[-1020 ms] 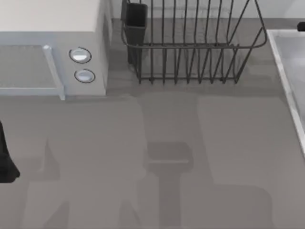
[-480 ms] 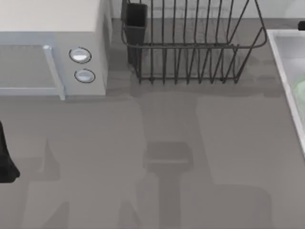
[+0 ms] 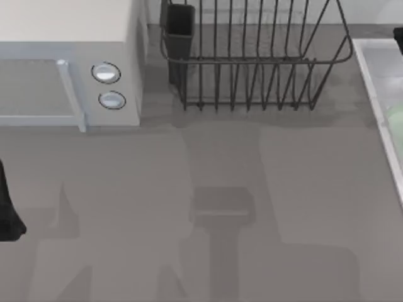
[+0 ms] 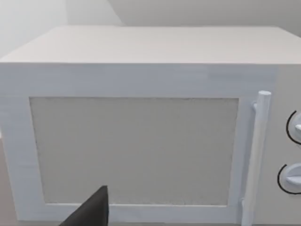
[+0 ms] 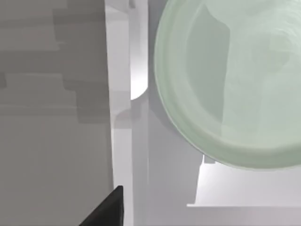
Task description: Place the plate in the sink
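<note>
Top view: grey matte bench (image 3: 252, 189), white boxy microwave (image 3: 69, 63) at back-left corner, dark wire dish rack (image 3: 252, 63) at back edge. Sink (image 3: 371, 82), smooth white rim, at right edge; pale mint plate (image 3: 397, 119) just peeks inside it.

Left wrist view: left tool (image 4: 91, 212) near microwave front; open/closed: can't tell.

Right wrist view: smooth round plate (image 5: 235, 80) lies in sink basin, apart from right tool (image 5: 106, 209), seemingly above rim; grip state can't tell.

White microwave (image 4: 141, 136), door closed.

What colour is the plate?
Pale mint green, plain; the plate shows best in the right wrist view.
</note>
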Controlling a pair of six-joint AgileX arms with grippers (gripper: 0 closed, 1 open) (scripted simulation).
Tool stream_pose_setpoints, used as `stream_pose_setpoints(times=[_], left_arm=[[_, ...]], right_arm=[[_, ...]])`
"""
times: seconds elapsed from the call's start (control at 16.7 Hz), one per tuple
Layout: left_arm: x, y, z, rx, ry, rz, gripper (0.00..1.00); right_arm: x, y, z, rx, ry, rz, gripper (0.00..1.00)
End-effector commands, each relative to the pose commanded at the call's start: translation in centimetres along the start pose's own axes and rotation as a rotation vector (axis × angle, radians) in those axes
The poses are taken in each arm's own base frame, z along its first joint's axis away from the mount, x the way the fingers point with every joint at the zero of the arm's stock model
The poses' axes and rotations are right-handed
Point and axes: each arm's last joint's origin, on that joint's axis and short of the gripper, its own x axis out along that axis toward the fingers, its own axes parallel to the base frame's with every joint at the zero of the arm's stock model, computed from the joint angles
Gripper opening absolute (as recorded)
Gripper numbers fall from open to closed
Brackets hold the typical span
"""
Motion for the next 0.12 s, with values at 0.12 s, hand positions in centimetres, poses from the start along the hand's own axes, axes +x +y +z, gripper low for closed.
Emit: stream_pose_setpoints(times=[0.12], left_arm=[[0.0,0.0,0.0,0.0,0.0,0.0,1.0]], right_arm=[[0.0,0.0,0.0,0.0,0.0,0.0,1.0]])
